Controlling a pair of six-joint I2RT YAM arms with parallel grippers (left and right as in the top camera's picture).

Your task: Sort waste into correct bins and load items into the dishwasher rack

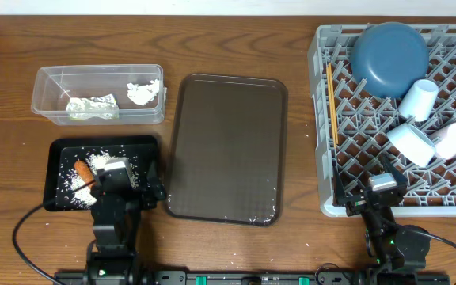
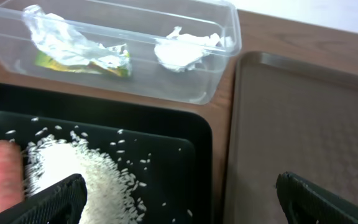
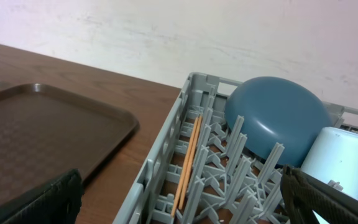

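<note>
Tabletop strip [image 1: 301, 119] separates serving tray [image 1: 226, 150] from dishwasher rack [image 1: 321, 119].

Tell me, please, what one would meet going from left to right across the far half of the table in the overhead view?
clear tub → brown serving tray → wooden chopsticks → dark blue bowl

Overhead straight down; both wrist views low, close, brown tray [image 2: 303, 124] in common.
</note>
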